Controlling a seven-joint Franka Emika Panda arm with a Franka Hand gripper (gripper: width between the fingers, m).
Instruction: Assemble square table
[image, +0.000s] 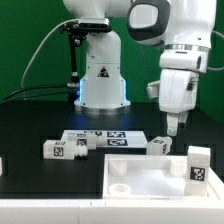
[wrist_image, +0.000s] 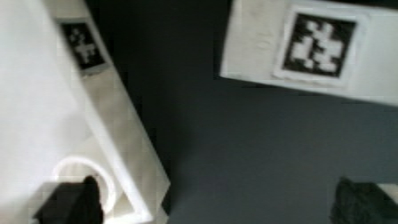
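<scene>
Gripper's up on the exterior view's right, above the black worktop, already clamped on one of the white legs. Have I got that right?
Not quite. The gripper is up there above the black worktop, but it holds nothing: the wrist view shows its fingers apart with only dark surface between them. The nearest leg lies loose on the worktop.

Wide frontal exterior; wrist close over square top (image: 155, 181) (wrist_image: 45, 120)

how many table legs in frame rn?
4: two lying legs at the exterior view's left, by the marker board; third lying leg by the tabletop far edge; upright leg at its right.
</scene>
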